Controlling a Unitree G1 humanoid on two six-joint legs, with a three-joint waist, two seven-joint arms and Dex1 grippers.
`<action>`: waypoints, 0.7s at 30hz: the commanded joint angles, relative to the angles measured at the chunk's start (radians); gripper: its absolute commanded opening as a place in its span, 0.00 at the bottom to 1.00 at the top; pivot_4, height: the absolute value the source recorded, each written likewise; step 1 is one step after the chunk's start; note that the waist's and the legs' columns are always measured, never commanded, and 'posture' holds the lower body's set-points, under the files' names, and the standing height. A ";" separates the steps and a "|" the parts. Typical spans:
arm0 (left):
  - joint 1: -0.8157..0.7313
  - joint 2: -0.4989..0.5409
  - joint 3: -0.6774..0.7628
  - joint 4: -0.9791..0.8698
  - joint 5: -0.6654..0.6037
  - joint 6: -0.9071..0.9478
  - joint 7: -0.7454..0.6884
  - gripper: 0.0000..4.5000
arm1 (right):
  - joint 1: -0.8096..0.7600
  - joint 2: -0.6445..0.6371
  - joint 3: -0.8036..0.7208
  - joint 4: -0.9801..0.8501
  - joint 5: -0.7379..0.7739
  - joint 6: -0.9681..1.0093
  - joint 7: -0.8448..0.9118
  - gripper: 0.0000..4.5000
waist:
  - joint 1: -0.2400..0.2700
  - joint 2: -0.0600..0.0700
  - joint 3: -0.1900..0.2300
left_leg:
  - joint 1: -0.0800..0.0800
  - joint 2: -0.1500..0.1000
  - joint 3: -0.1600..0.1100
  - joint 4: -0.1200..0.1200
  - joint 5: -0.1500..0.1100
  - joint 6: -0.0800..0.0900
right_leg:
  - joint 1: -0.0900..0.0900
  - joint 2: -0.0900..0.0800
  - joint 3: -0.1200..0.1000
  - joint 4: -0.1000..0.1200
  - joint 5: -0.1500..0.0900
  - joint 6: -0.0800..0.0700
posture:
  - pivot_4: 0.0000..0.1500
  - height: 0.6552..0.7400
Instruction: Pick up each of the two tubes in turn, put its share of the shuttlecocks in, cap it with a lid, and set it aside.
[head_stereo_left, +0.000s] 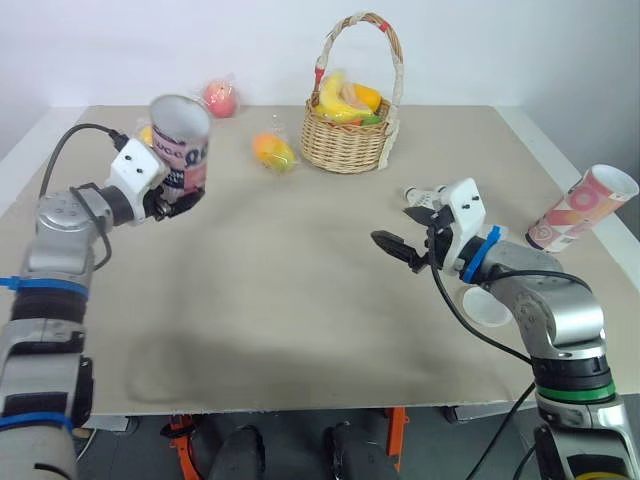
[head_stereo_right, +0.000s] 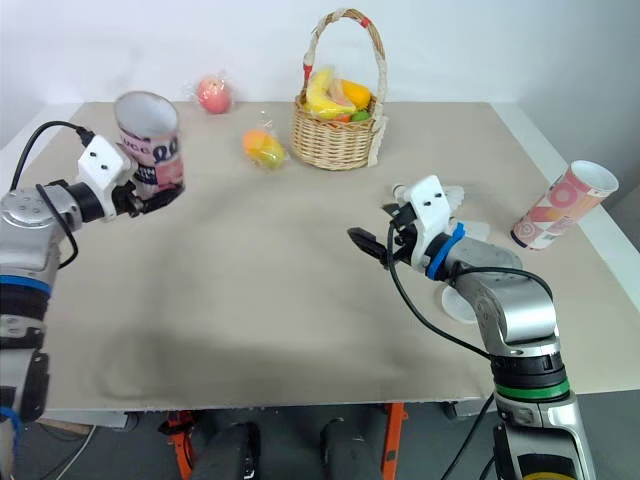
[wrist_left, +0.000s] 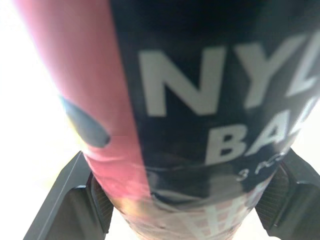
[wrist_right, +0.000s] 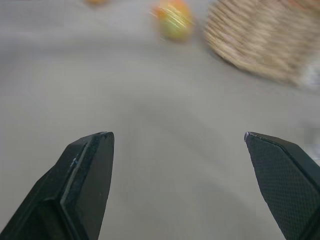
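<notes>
Spreading wide under both arms, the tan counter (head_stereo_left: 300, 330) has lots of bare room in the middle for moving. A basket (head_stereo_left: 348, 140) of fruit sits at the far side, well out of the way. The first tube (head_stereo_left: 182, 140) is up in the air on the left with its open mouth on top, and the left hand (head_stereo_left: 178, 203) is squeezing it near the bottom. The second tube (head_stereo_left: 580, 210) stands upright close to the right edge, so a bump could knock it off. The right hand (wrist_right: 177, 136) hangs over the counter with its fingers spread apart and nothing in them. I think this is the filling step. Next, the right hand needs to reach the white shuttlecocks (head_stereo_left: 425, 193) just behind it, pinch one, and carry it across to the tube. A small white lid (head_stereo_left: 487, 308) waits under the right arm.
</notes>
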 joint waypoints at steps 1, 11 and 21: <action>0.040 0.110 -0.042 -0.158 -0.038 -0.025 -0.249 0.72 | -0.037 0.075 -0.038 0.034 -0.046 0.031 -0.156 1.00 | -0.003 0.000 0.000 | 0.000 0.000 0.000 0.000 0.000 0.000 | 0.000 0.000 0.000 0.000 0.000 0.000 | 1.00 1.00; 0.120 0.145 -0.091 -0.280 -0.060 -0.017 -0.430 0.72 | -0.213 0.204 -0.017 0.367 -0.201 -0.082 -0.342 1.00 | 0.001 0.001 0.000 | -0.001 0.000 0.000 0.001 0.003 0.003 | -0.001 0.000 0.000 0.001 0.001 -0.001 | 1.00 1.00; 0.187 0.218 -0.130 -0.423 -0.053 0.177 -0.526 0.72 | -0.396 0.224 -0.007 0.788 -0.276 -0.329 -0.330 1.00 | -0.011 0.001 0.000 | -0.001 0.000 0.000 -0.002 0.003 0.004 | -0.003 0.001 0.000 0.001 0.001 -0.001 | 1.00 1.00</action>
